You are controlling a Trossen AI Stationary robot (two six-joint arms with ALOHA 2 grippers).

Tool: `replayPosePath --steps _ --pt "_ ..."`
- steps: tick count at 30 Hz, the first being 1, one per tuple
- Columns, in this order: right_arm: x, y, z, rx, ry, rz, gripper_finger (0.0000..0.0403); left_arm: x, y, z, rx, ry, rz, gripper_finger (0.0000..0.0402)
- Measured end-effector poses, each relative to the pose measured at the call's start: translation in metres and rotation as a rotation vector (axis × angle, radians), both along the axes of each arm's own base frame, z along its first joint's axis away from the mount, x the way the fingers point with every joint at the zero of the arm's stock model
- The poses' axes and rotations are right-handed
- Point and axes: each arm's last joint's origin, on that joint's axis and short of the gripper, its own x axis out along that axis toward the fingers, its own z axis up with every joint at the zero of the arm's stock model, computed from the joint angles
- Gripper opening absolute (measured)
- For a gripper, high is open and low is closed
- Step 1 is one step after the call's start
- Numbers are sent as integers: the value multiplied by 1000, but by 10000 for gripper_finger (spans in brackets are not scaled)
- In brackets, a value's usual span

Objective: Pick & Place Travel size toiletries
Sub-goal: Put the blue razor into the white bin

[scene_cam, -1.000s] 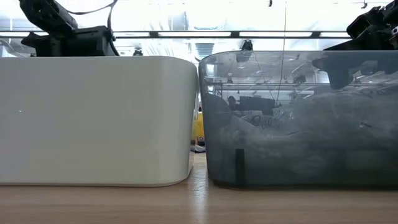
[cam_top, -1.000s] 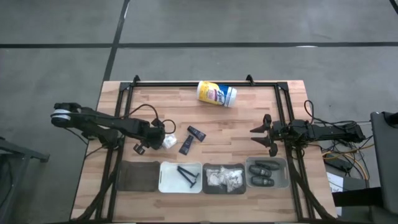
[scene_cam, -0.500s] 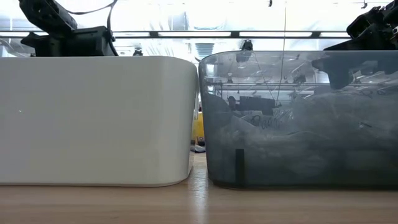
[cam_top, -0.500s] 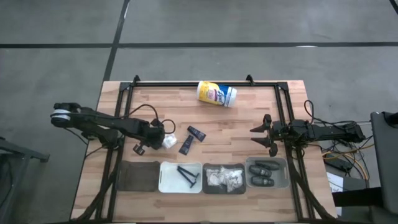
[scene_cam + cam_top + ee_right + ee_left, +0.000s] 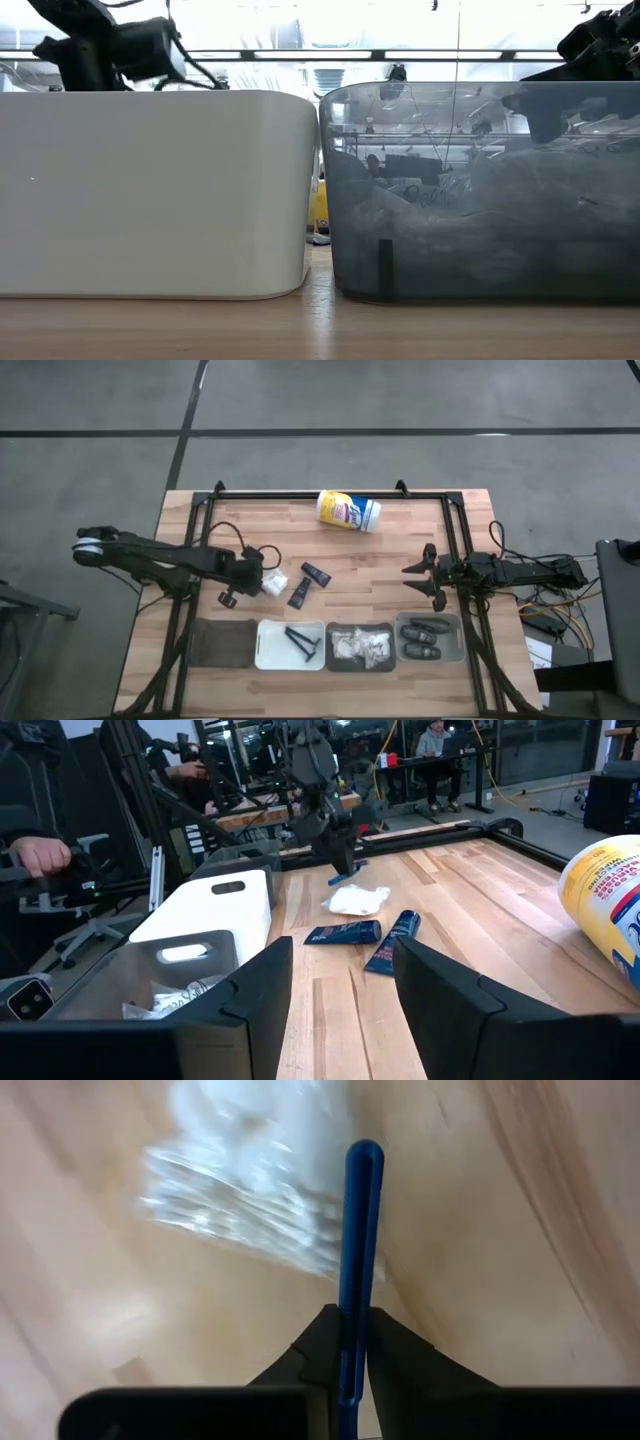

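My left gripper (image 5: 257,577), fingers closed on a thin blue stick, hangs beside a crumpled, shiny white packet (image 5: 273,584) mid-desk; my right gripper (image 5: 420,577) stands apart.

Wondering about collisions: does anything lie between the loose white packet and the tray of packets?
Yes: one black tube lies on the table between the white packet and that tray; lifting should clear it.

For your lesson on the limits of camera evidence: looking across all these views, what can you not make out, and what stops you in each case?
- Low view: table beyond hidden by the white bin and grey bin.
- Left wrist view: white packet blurred; left gripper shut on a thin blue stick, not on it.
- Right wrist view: canister cut off by the edge.
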Motion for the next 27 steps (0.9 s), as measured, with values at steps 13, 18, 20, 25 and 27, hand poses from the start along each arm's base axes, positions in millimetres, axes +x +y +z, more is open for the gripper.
replayPosePath --steps 13,18,20,25,27 --pt "0 0 0 0 0 0 127 -15 2 39 57 -293 58 39" --pt "0 0 0 0 0 0 111 -16 2 57 53 -475 63 39" --pt "0 0 0 0 0 0 105 -16 2 64 52 -548 64 39" --pt "0 0 0 0 0 0 87 -13 2 81 51 -732 64 39" --pt "0 0 0 0 0 0 80 -10 2 87 47 -803 67 39"
